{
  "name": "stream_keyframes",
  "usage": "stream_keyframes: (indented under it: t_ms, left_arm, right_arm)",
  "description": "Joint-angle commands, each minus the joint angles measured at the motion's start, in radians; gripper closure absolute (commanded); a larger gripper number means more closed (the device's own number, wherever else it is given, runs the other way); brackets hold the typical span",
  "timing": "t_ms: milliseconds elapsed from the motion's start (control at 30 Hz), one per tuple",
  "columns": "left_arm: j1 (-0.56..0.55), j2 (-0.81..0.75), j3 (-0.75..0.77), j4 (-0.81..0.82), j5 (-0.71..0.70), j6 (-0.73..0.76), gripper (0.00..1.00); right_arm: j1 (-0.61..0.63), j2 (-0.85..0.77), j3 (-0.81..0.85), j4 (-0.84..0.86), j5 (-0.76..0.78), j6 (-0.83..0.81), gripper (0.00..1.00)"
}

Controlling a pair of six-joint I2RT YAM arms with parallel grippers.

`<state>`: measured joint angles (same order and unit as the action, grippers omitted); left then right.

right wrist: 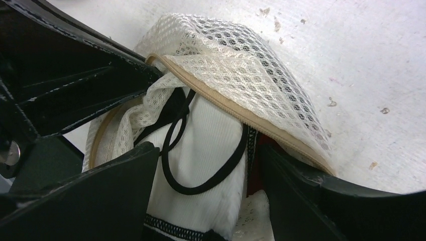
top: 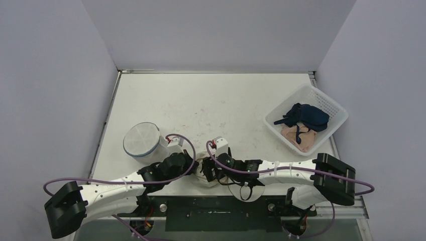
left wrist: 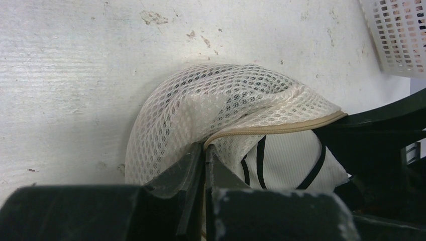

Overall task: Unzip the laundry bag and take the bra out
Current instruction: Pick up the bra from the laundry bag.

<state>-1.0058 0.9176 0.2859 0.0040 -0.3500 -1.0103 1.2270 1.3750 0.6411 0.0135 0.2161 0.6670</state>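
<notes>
Left arm (top: 108, 191) and right arm (top: 291, 173): white links, black joint housings. Purple cables (top: 187, 146) looped along both. Black base plate (top: 216, 213), silver bolts (top: 163, 207). Left gripper (left wrist: 204, 150) black, scuffed.

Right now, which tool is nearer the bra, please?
Right: the right tool stands open around the bra; the left tool is shut on the bag beside it.

Left gripper (left wrist: 204, 150): fingers (left wrist: 188, 168) pressed together on laundry bag (left wrist: 201, 100); right gripper (right wrist: 203, 170): fingers (right wrist: 115, 186) spread wide; both at worktop (top: 226, 100) near edge.
</notes>
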Motion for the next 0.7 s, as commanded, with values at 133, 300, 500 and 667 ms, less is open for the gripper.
stream_keyframes:
  t_ms: [133,300,500,667]
  left_arm:
    - [0.004,0.015,0.004,0.046,0.017,-0.002,1.0]
    - [0.005,0.018,0.007,0.049,0.02,-0.002,1.0]
    - [0.005,0.014,0.007,0.047,0.021,0.0,1.0]
    - [0.004,0.006,0.008,0.047,0.024,-0.002,1.0]
  right_arm:
    - [0.001,0.063,0.046,0.031,-0.071,0.021,0.35]
    - [0.002,0.062,0.051,0.038,-0.07,0.029,0.57]
    - [0.002,0.029,0.053,0.028,-0.061,0.038,0.79]
    - [0.007,-0.056,0.019,0.054,-0.019,0.025,0.95]
